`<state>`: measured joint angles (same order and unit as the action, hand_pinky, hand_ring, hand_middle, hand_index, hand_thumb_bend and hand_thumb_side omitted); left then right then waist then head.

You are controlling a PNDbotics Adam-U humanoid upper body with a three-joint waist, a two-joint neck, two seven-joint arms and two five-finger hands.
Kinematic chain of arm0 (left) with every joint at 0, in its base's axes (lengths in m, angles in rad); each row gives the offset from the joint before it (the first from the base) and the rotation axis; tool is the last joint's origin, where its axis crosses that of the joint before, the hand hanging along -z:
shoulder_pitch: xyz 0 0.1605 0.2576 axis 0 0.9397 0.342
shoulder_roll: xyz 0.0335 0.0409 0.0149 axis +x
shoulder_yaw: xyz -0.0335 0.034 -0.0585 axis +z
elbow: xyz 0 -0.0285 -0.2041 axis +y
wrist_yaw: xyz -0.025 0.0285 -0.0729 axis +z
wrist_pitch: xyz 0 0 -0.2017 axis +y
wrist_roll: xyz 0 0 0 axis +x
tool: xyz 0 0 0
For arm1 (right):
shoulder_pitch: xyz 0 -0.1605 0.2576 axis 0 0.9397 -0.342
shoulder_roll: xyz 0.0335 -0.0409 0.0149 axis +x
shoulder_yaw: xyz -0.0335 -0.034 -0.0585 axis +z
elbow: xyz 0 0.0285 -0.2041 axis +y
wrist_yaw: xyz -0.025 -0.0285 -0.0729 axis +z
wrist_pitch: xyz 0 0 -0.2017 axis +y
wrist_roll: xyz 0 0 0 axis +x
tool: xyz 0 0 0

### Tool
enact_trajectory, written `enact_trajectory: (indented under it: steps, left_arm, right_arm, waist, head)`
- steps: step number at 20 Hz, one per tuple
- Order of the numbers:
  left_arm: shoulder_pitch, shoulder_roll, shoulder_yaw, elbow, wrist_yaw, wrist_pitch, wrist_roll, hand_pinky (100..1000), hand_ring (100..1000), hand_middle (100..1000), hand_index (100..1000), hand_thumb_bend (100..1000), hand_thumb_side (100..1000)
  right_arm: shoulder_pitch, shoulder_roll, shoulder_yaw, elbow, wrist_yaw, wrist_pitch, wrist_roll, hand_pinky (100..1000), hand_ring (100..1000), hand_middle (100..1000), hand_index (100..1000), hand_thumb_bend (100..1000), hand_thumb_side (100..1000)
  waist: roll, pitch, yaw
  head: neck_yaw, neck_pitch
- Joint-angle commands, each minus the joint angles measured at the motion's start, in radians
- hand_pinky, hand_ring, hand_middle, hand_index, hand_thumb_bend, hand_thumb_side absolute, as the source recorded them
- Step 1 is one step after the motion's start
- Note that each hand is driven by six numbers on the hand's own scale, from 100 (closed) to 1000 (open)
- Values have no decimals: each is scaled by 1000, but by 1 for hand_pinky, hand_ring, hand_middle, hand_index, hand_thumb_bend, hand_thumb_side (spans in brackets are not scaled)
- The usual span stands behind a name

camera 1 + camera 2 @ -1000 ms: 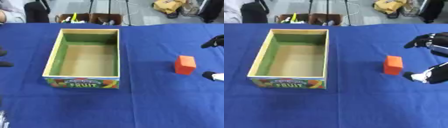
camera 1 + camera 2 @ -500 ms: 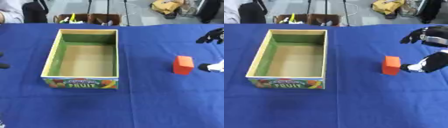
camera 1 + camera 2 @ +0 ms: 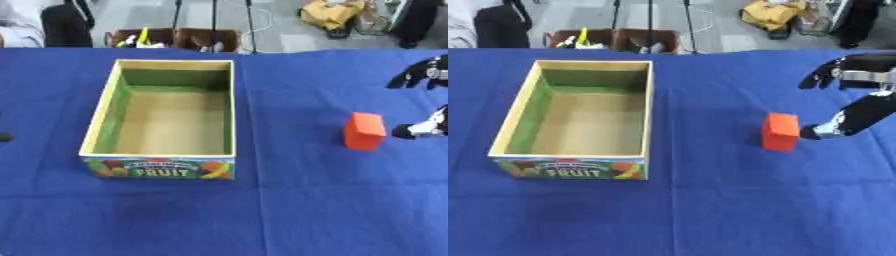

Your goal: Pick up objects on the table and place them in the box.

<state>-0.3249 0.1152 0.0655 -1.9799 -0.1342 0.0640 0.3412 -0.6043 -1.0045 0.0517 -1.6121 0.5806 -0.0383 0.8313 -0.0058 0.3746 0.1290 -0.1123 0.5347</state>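
An open cardboard box [image 3: 570, 169] with green inner walls and a FRUIT label stands left of centre, with nothing inside. To its right, an orange block [image 3: 780, 131] stands upright on the blue cloth. My right hand [image 3: 859, 112] comes in from the right edge, open. Its thumb tip is in the air, higher than the block and to its right, and its fingers [image 3: 822, 76] are spread above and behind the block, apart from it. Of my left hand only a dark tip [image 3: 4, 136] shows at the left edge.
The blue tablecloth [image 3: 306, 210] covers the whole table. Beyond the far edge are a brown crate [image 3: 175, 37] with small items, tripod legs and a yellow bag [image 3: 337, 12] on the floor.
My right hand has moved left toward the orange block, bringing its thumb tip nearer, still higher than the block. The box and block have stayed put.
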Motion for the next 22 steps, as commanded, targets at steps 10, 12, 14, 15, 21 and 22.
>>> enact_trajectory:
  steps: [10,12,14,15,21,22]
  left_arm:
    - [-4,17,-5,-20,2,0,-7,465,647,600,636,100,929]
    - [-5,16,-5,-20,2,0,-8,465,647,600,635,100,929]
    - [-5,16,-6,-20,2,-1,-9,464,647,600,635,100,929]
    - [-5,15,-6,-20,3,-1,-9,464,647,600,635,100,929]
    - [-6,14,-7,-20,4,-1,-10,464,648,601,635,100,930]
    - [-6,13,-7,-20,4,-1,-11,464,648,601,635,100,930]
  right_arm:
    - [-84,26,28,107,-1,-26,5,772,866,850,929,509,596]
    - [-91,35,34,116,-1,-29,7,772,866,853,929,520,596]
    - [-97,41,42,124,9,-31,9,772,868,857,930,528,595]
    - [-100,45,46,130,17,-32,11,771,869,857,930,528,594]
    - [-107,66,66,164,45,-44,18,768,868,854,927,523,592]
    - [-107,69,68,167,48,-46,18,767,868,852,926,521,591]
  waist:
    - [-1,-12,5]
    - [-1,-11,6]
    - [-1,-10,7]
    - [-1,-9,8]
    - [1,-5,10]
    - [1,-5,10]
  head:
    - [-12,-21]
    - [-13,-23]
    - [-15,-25]
    - [-16,-26]
    - [-21,-27]
    - [-21,-27]
